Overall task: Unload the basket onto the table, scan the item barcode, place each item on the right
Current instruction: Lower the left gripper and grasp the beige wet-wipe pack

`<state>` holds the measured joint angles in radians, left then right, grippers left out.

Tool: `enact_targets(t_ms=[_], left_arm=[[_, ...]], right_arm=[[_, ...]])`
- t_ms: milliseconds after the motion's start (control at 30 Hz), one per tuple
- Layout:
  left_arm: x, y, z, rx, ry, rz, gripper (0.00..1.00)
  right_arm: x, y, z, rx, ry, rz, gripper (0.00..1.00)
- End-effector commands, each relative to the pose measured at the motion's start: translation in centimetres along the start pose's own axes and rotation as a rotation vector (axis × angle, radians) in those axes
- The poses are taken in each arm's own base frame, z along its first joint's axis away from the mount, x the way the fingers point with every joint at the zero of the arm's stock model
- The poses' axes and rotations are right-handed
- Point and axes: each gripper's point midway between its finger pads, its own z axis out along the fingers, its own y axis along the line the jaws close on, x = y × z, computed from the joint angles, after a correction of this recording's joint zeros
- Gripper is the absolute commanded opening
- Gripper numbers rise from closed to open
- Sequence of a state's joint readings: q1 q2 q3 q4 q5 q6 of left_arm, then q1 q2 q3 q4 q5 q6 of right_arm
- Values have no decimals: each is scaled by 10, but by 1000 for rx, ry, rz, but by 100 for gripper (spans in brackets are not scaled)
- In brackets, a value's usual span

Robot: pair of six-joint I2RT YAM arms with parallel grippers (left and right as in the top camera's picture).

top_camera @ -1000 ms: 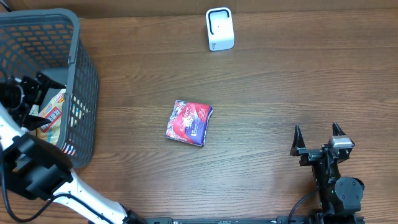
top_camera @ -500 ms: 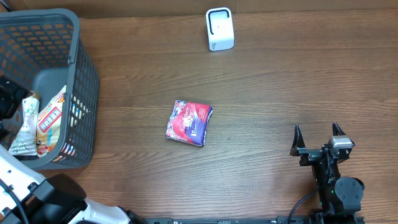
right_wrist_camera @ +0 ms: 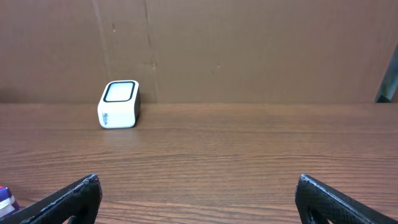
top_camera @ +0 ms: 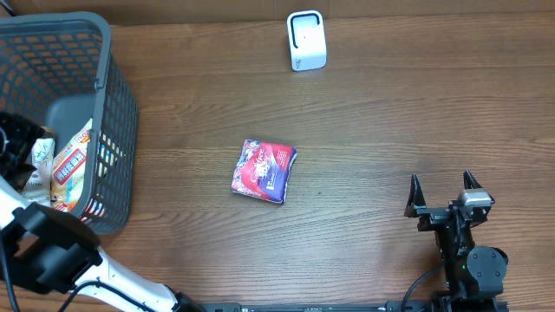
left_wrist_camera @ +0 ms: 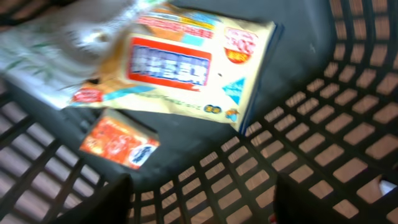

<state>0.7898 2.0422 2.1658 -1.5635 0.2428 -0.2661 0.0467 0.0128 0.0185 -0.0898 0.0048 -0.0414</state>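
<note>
At the table's left edge, a grey mesh basket walled in the left gripper, which hung high over the basket's floor with its jaws released and nothing between them, lattice sides close all around. Beneath it, toward the right wall, lay a cream packet, flat on the dark floor of the basket, one corner reaching the foot of the mesh wall; a pale bag overlapped its left end and a small orange sachet sat just beside its near edge. Past the basket, bare wooden table opened wide. A pouch lay alone near the centre, well apart from the basket and from both arms, with clear wood on every side. The white scanner stood upright near the far edge, slightly right of the pouch and well apart from it, a brown wall behind it in the right wrist view. The right gripper rested near the front right corner, fingers spread and grasping nothing, with open wood between it and the scanner. The cream packet carried a red label panel with white lettering, a round red badge and blue patches, its print too blurred to read. The pouch was red and purple, glossy, roughly square and turned slightly askew.
</note>
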Motion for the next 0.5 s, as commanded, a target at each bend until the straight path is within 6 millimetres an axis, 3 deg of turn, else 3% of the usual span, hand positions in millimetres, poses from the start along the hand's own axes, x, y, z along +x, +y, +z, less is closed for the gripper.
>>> enact_targets(t_ms=[0,200,467], left_arm=[[8,-19,13,17,41,114,78],[11,-9,27,-238,24,177,93],[12,3,58,-411,40,148,98]], right_arm=[[1,1,0,-4,-6,-5,100],[1,1,0,-4,-6,-5,100],[1,1,0,-4,-6,-5,100]])
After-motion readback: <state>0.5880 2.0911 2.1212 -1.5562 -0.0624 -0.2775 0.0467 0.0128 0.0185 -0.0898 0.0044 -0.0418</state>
